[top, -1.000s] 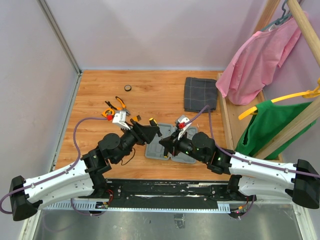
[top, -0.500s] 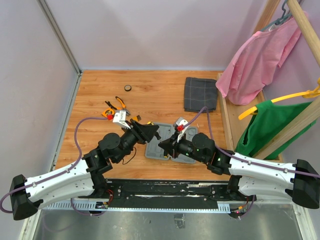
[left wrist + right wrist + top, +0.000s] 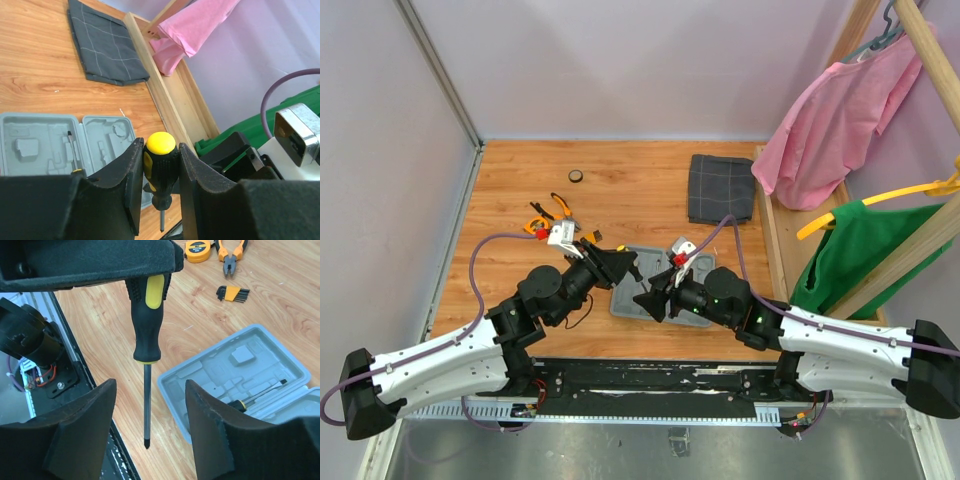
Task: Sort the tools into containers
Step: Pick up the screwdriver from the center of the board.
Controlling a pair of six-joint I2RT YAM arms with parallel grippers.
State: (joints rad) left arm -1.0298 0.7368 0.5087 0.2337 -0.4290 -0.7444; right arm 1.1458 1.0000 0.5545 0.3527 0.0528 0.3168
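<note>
Released by the right gripper (image 3: 150, 415), whose fingers are now spread apart, the yellow-and-black screwdriver (image 3: 147, 325) is clamped by its handle in the left gripper (image 3: 159, 155), tip down, beside the open grey tool case (image 3: 212, 372); hex keys (image 3: 232, 293), tape measure (image 3: 198, 249) and pliers (image 3: 231, 255) are seen beyond.

1 high camera looks down over the whole table (image 3: 620, 200) from its near edge. 2 wrist cameras closely face each other across the screwdriver (image 3: 147, 325); all 3 show the case (image 3: 30, 130).

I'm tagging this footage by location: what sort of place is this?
Probably a robot test booth: plain lilac walls close in a small wooden table, with a pink garment hanging beside it.
</note>
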